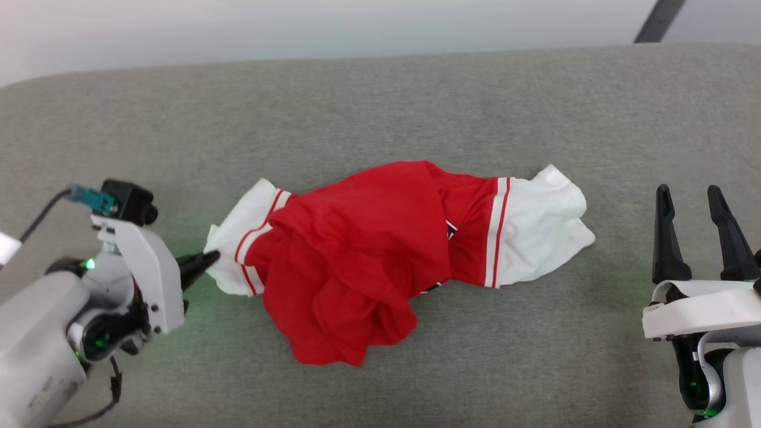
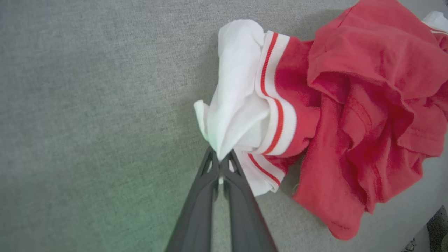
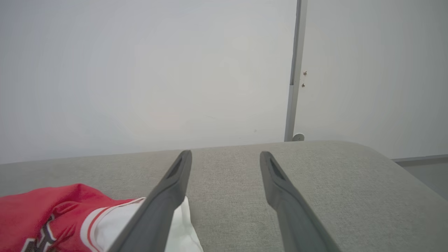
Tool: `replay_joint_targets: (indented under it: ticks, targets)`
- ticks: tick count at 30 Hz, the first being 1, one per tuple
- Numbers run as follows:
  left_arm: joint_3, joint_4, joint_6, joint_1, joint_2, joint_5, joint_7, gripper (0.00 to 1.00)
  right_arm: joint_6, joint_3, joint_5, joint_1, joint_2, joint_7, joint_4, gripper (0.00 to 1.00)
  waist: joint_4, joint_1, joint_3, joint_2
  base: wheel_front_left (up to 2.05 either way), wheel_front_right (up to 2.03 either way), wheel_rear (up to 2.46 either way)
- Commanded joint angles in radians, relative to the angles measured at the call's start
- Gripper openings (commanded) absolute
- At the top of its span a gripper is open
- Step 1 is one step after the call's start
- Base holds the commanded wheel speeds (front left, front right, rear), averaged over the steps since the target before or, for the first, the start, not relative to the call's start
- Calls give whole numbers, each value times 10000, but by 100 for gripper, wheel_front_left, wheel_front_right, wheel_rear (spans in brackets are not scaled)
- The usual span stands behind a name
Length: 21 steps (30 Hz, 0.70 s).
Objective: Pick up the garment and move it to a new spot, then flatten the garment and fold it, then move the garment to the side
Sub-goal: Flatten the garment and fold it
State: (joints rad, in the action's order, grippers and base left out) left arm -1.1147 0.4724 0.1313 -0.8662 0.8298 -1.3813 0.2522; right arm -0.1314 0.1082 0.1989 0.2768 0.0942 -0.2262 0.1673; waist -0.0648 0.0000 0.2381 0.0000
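The garment (image 1: 368, 244) lies crumpled in the middle of the grey cushion (image 1: 380, 107), red body bunched up, one white sleeve at each end. My left gripper (image 1: 205, 261) is shut on the tip of the left white sleeve (image 2: 234, 105), pinching a fold of it between the fingertips (image 2: 219, 159). My right gripper (image 1: 689, 196) stands open to the right of the garment, apart from the right white sleeve (image 1: 544, 223). In the right wrist view the garment (image 3: 52, 217) sits at the lower left, a bit of black lettering showing, beside the open gripper (image 3: 225, 155).
The grey cushion's far edge (image 3: 245, 147) meets a pale wall (image 3: 140, 70), with a vertical metal strip (image 3: 292, 87) on it. Bare cushion surface stretches on all sides of the garment.
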Motion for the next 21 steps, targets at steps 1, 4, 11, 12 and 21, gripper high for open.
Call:
replay_joint_targets:
  ticks: [1, 4, 11, 12, 21]
  targets:
    - [24, -92, -25, 221, 11, -106, -125, 0, 14, 28, -75, -95, 40, 45, -60, 100, 306, 0, -172, 0, 0, 0, 0]
    - [11, -168, -26, 374, 112, -45, -383, 0, 14, -19, -52, -114, 35, 115, -93, 100, 414, 0, -201, 0, 0, 0, 0]
    - [-69, -281, -105, 344, 132, 50, -370, 0, 14, -83, -14, -251, 33, 192, -57, 100, 497, 0, -423, 0, 0, 0, 0]
    - [-97, -273, -179, 337, 155, 82, -332, 0, 14, -94, 3, -259, 38, 202, -40, 100, 491, 0, -458, 0, 0, 0, 0]
    - [-310, -381, -453, 410, 220, 147, 104, 100, 14, -184, 84, -411, 18, 231, -3, 100, 363, 0, -640, 0, 0, 0, 0]
